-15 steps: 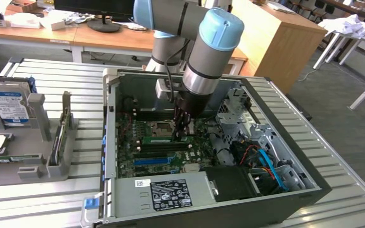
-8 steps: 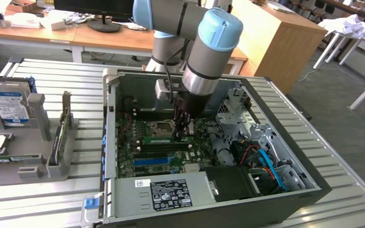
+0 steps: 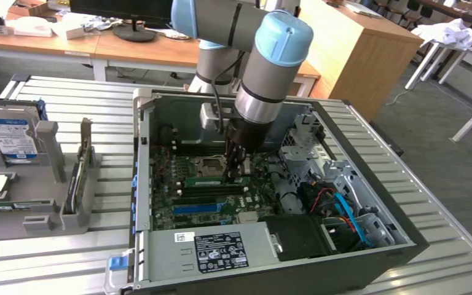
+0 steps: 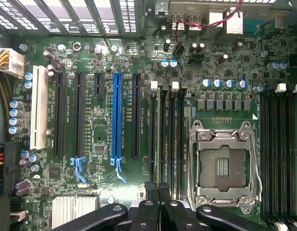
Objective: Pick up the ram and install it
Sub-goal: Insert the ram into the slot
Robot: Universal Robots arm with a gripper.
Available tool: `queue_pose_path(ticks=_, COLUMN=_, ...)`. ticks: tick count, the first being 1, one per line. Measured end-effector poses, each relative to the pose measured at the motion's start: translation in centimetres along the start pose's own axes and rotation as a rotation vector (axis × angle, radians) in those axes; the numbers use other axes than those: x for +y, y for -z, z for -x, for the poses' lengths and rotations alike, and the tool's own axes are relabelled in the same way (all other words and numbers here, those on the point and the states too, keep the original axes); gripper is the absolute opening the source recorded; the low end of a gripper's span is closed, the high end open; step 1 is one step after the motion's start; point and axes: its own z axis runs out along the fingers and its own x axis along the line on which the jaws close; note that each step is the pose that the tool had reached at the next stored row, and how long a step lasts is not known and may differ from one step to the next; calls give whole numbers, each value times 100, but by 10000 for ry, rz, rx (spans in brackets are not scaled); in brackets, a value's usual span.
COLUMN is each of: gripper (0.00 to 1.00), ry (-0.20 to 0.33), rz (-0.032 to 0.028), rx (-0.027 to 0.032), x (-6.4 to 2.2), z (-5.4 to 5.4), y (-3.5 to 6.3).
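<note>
The ram [image 3: 207,180], a thin green stick with a pale label, stands on edge in a black slot beside the CPU socket [image 3: 209,165] on the motherboard. In the wrist view the ram [image 4: 158,134] shows edge-on as a thin dark line between the slots. It runs straight into the narrow gap between my fingertips [image 4: 151,188]. My gripper [image 3: 236,174] reaches down into the case at the stick's end on the exterior view's right. It is shut on that end of the ram, gripper [image 4: 158,186].
The open computer case [image 3: 142,184] lies on a slatted metal table. A blue slot [image 4: 117,115] and black expansion slots lie beside the ram slots. Cables and a drive cage [image 3: 343,203] fill the case's right side. A grey parts stand [image 3: 51,184] with a hard drive sits left.
</note>
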Motion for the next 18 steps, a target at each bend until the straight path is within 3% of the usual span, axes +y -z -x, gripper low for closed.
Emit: queue_pose_path(ticks=18, gripper=12, ry=5, rz=-32, rx=3, x=9, z=-17, y=-37)
